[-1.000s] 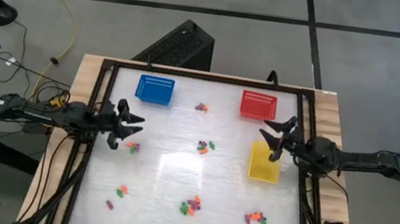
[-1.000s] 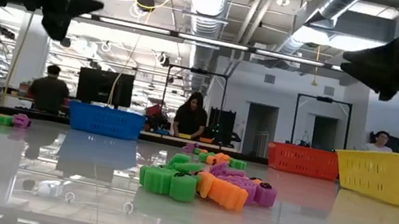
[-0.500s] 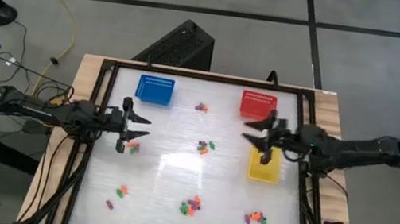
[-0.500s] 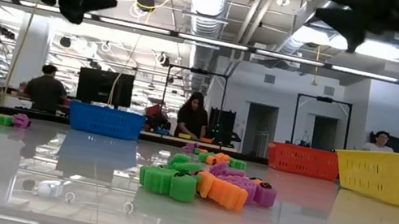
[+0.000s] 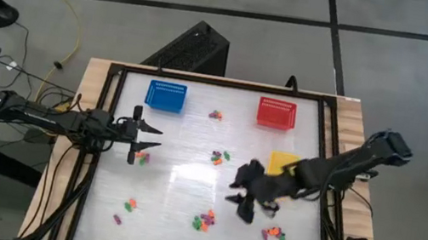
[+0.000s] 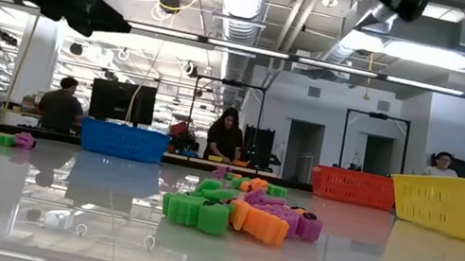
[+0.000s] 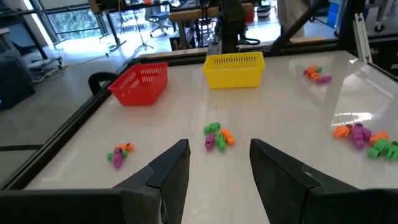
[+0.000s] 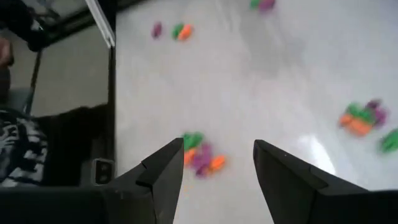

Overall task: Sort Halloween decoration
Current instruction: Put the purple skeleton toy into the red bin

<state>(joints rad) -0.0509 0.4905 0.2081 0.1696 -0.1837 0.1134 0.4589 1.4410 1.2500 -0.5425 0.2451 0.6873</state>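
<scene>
The Halloween decoration lies in small orange, purple and green clusters on the white table: one near the front [image 5: 204,219] [image 6: 242,214] [image 8: 200,155], one at the middle [image 5: 219,156] [image 7: 217,135], and others at the left [image 5: 141,158] and right front [image 5: 272,233]. My right gripper [image 5: 239,201] [image 8: 217,171] hangs open above the table, slanting down, and the front cluster shows ahead between its fingers. My left gripper [image 5: 142,135] [image 7: 217,168] is open and level, high over the table's left side, pointing toward the middle.
A blue basket [image 5: 166,96] and a red basket [image 5: 275,112] stand at the far edge. A yellow basket [image 5: 283,160] at the right is partly covered by my right arm. A black frame [image 5: 102,119] runs round the table. People stand in the room beyond.
My right gripper has swung from beside the yellow basket at the right edge toward the table's middle and near edge, rising and tipping to point downward. My left gripper has rolled about its own line while staying at the left side. No trinket has moved.
</scene>
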